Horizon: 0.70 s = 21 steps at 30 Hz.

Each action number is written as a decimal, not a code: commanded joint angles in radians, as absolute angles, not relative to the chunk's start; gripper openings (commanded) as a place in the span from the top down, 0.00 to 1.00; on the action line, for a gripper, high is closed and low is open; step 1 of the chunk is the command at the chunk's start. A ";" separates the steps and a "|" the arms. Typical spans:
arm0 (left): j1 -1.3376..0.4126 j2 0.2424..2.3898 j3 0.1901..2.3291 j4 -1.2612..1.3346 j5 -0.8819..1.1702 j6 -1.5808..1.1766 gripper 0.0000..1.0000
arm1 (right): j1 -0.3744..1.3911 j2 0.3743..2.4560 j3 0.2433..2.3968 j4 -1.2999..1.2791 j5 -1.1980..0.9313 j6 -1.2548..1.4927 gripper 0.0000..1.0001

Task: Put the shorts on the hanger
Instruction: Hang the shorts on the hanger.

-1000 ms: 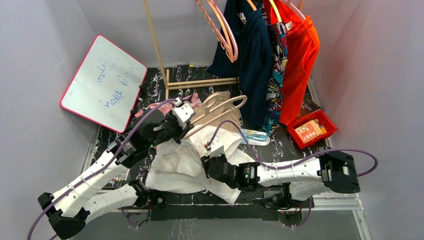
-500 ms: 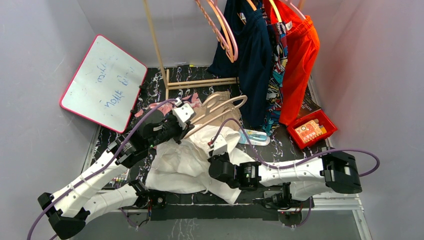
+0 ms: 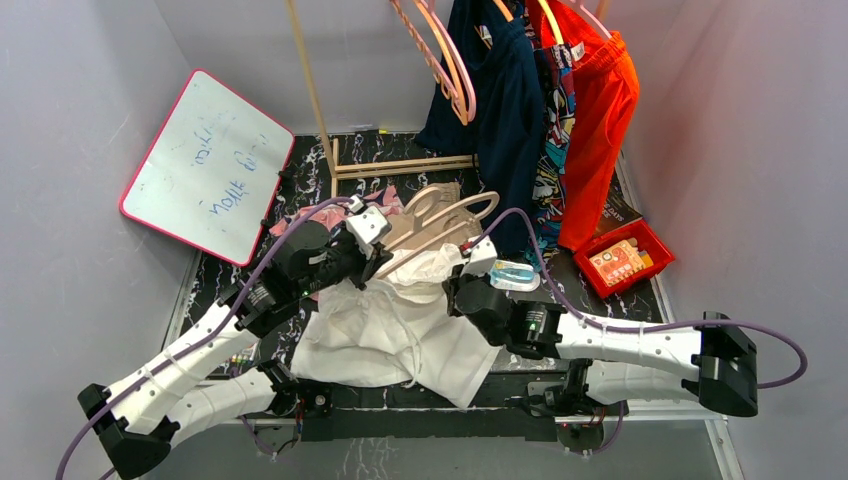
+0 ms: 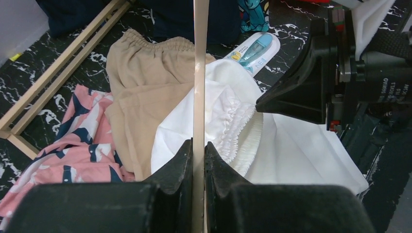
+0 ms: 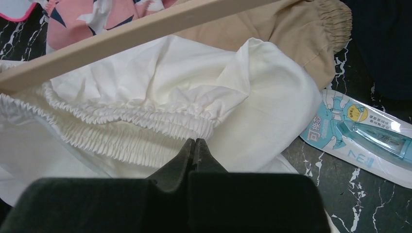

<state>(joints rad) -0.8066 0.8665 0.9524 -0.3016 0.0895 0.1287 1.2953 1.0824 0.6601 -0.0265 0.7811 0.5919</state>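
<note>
Shorts [image 3: 375,335] pulled nearer hanger [image 4: 199,73], right jaws newly pinching waistband [image 5: 145,119], left jaws clamping hanger

The left pincer [image 4: 198,145] and the right pincer [image 5: 195,141] are both squeezed closed, reaching forward and leaning toward each other.

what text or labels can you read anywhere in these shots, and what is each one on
Pink-rimmed white board: blue handwriting, too faint to read.
White and teal correction tape blister pack: blue Chinese characters and what looks like "3"; the rest too small.
Black arm housing: white printed label, blurred.
Orange packet in the red plastic tray: print too small.
</note>
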 commanded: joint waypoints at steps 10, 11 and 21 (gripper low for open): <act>-0.801 0.933 0.826 -0.066 0.010 -0.039 1.00 | 1.238 0.973 0.539 0.027 0.659 0.738 0.38; -0.800 0.933 0.825 -0.062 0.002 -0.042 1.00 | 1.238 0.954 0.526 0.018 0.664 0.779 0.37; -0.801 0.919 0.829 -0.066 -0.080 -0.053 1.00 | 1.244 0.973 0.472 0.124 0.449 0.668 0.38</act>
